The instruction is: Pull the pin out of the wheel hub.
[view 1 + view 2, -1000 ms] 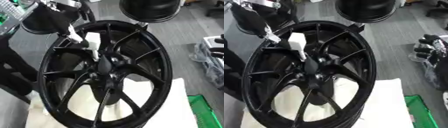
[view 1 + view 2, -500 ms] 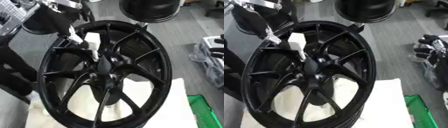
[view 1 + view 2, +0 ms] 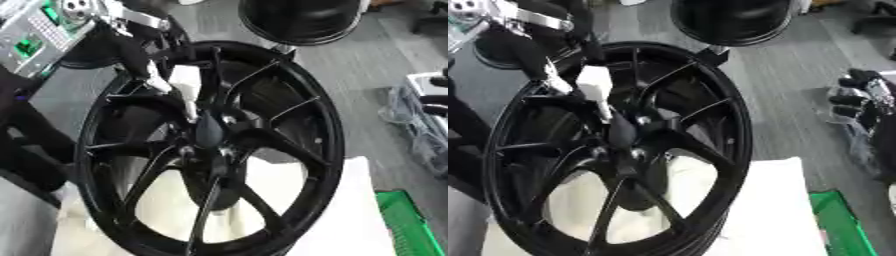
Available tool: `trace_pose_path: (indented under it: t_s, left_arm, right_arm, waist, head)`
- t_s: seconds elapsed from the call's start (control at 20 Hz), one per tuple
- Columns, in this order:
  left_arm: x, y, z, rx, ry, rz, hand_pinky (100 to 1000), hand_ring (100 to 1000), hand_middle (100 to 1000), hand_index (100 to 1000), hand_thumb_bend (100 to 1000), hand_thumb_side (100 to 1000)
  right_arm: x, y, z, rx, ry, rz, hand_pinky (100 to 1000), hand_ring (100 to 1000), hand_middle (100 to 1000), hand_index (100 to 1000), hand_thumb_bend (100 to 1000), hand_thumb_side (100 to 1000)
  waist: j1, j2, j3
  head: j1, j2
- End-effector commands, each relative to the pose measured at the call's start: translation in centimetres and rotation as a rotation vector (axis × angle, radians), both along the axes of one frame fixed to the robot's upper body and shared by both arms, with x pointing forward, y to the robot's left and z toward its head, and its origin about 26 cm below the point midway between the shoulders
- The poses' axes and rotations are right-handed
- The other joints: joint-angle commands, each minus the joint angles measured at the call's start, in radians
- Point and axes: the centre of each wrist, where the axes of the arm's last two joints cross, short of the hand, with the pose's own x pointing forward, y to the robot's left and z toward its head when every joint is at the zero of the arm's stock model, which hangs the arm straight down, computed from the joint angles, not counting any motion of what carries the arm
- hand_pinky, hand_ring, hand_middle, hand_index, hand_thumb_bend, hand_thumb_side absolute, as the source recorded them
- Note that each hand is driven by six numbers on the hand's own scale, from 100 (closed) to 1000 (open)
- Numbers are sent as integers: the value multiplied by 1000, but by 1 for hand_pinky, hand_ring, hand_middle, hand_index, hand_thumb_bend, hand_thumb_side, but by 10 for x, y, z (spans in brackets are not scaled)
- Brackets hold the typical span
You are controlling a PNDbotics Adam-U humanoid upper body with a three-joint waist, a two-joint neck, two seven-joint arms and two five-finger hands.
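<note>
A: What are the fingers doing?

B: The left hand (image 3: 144, 60) has its fingers beside the white pin (image 3: 185, 89), not yet closed round it, above and left of the hub centre (image 3: 210, 132) of the black wheel (image 3: 737, 150). The right hand (image 3: 859, 97) rests idle, well right of the wheel; I cannot tell how its fingers stand.

A: Which step?

B: The grasp before the pull, I judge. The pin's narrow end seems to touch the hub, and next the fingers must get round the pin and close on it.

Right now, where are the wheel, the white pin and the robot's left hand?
wheel (image 3: 328, 145): left eye view, right rim.
white pin (image 3: 185, 82): left eye view, upper body.
left hand (image 3: 131, 52): left eye view, black palm.
</note>
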Motion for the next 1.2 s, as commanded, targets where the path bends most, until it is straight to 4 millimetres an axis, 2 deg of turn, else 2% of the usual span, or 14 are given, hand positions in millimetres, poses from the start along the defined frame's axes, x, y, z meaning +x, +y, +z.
trace_pose_path:
  t_s: [0.05, 0.35, 0.6, 0.9, 0.95, 1.2]
  left_arm:
    - [0, 2, 7, 10, -26, 2, 875, 886, 844, 863, 574, 463]
    - [2, -2, 4, 29, -34, -16, 873, 884, 842, 854, 537, 435]
    - [2, -3, 4, 36, -42, -20, 858, 872, 829, 817, 466, 355]
    - [1, -3, 4, 38, -46, -19, 858, 872, 829, 817, 466, 355]
    - [1, -3, 4, 39, -47, -16, 824, 835, 780, 758, 381, 296]
    - [1, -6, 6, 49, -63, 2, 805, 814, 742, 699, 352, 278]
  right_arm:
    - [1, -2, 8, -25, -21, 3, 776, 738, 796, 865, 100, 818]
    - [1, -1, 7, -28, -18, 5, 776, 738, 796, 865, 100, 819]
    - [1, -1, 7, -29, -17, 5, 775, 739, 796, 865, 100, 819]
    - [1, -1, 7, -29, -17, 4, 775, 739, 796, 865, 100, 819]
    - [1, -1, 7, -30, -16, 4, 775, 739, 797, 865, 100, 820]
    - [1, -1, 6, -34, -12, 4, 775, 739, 797, 866, 100, 822]
  waist:
    - [-6, -22, -1]
    - [-7, -21, -2]
    - [-7, -22, -2]
    - [-7, -22, -2]
    - [-7, -22, -2]
    - [-7, -22, -2]
  head:
    - [5, -13]
    - [10, -10]
    - [12, -9]
    - [12, -9]
    - [14, -7]
    - [16, -4]
